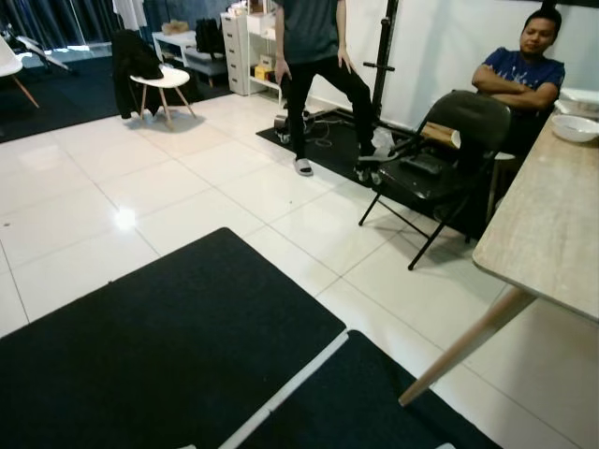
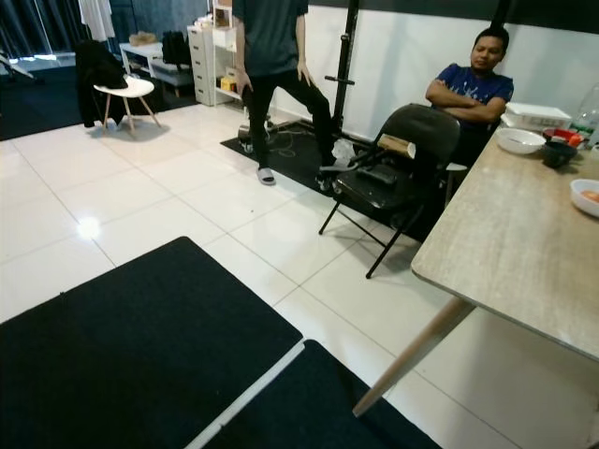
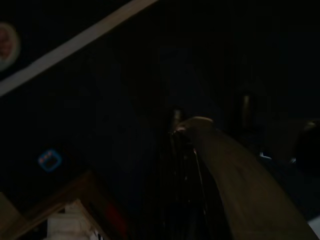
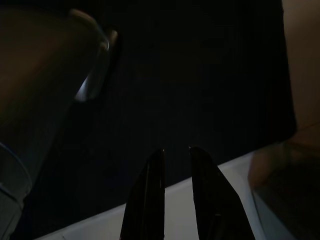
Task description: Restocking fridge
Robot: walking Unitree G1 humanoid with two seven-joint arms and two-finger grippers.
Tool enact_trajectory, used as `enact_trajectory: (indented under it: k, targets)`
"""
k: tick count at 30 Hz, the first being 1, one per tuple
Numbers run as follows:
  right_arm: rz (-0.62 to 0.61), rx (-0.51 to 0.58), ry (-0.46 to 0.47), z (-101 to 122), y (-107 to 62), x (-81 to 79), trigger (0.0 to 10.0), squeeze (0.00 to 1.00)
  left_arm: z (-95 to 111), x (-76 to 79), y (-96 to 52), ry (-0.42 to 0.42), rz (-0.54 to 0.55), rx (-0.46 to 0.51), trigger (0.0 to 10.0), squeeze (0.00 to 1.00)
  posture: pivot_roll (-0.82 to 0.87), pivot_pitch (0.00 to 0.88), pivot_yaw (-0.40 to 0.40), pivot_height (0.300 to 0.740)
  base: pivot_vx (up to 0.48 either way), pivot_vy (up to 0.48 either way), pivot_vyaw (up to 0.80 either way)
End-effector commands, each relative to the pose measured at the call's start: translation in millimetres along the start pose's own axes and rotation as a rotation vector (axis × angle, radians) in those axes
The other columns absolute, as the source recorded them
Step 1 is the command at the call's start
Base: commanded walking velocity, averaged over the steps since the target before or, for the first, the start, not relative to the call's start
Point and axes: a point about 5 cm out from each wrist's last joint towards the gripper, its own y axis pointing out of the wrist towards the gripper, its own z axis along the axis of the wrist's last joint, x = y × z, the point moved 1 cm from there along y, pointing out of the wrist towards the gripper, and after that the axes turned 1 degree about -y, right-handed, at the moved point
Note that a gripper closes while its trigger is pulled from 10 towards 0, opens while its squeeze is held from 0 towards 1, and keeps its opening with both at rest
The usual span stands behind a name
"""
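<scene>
Right hand (image 4: pixel 175 152) hangs idle over a black floor mat (image 4: pixel 200 75); its two black fingers (image 4: pixel 150 190) sit close together with a thin gap, gripping nothing, nearly clenched. A white strip of floor runs just past the fingertips. Left wrist view is very dark; left hand state cannot be told, a pale strip and a rounded grey shape are among the things that can be made out.

Head views: white tiled floor (image 1: pixel 187 187) with two black mats (image 1: pixel 168 346) in the foreground, a narrow white gap between them. A light wood desk (image 2: pixel 515 253) with an angled wooden leg (image 2: pixel 412 355) stands to the right of the mats. On the desk, at its far end, a white bowl (image 2: pixel 520 140), a dark bowl (image 2: pixel 559 154) just beside it, a white box (image 2: pixel 538 114) behind them; another white bowl (image 2: pixel 588 195) is near the desk's right edge. No fridge can be made out, nor any stock items for it.

Left of the desk stands a black folding chair (image 2: pixel 393 168) with dark items on its seat. Behind the chair a person (image 2: pixel 473 89) sits with arms crossed. Farther left of the chair a second person (image 2: pixel 276 84) stands on a dark mat. Well beyond the chair: a white chair (image 1: pixel 159 84) with a black jacket draped on it, white shelving (image 1: pixel 248 47), dark curtains. No readable writing or labels.
</scene>
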Motion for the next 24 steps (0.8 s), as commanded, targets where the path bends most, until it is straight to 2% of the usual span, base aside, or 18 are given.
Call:
enact_trajectory:
  k: [1,15,22,24]
  targets:
    - [-0.001,0.002,-0.003,1.0,0.0,0.4,10.0,0.00,-3.0,-3.0,-0.8,0.003,0.009,-0.011,10.0,0.00,-0.09,0.000,-0.005,0.740,0.277,0.000,0.00]
    - [0.010,0.000,0.004,0.5,0.0,-0.3,10.0,0.00,-4.5,-6.5,-1.6,0.004,0.016,-0.016,10.0,0.00,-0.08,0.000,0.000,0.740,0.283,0.000,0.00]
    - [0.013,-0.006,-0.005,0.0,-0.1,-0.3,10.0,0.00,-4.0,-7.2,-1.6,0.004,0.016,-0.015,10.0,0.00,-0.08,0.000,0.000,0.740,0.290,0.000,-0.77]
    - [0.005,-0.002,0.001,0.3,-0.1,0.2,10.0,0.00,-3.8,-7.3,-1.6,0.004,0.016,-0.015,10.0,0.00,-0.08,0.000,0.006,0.740,0.292,0.000,0.00]
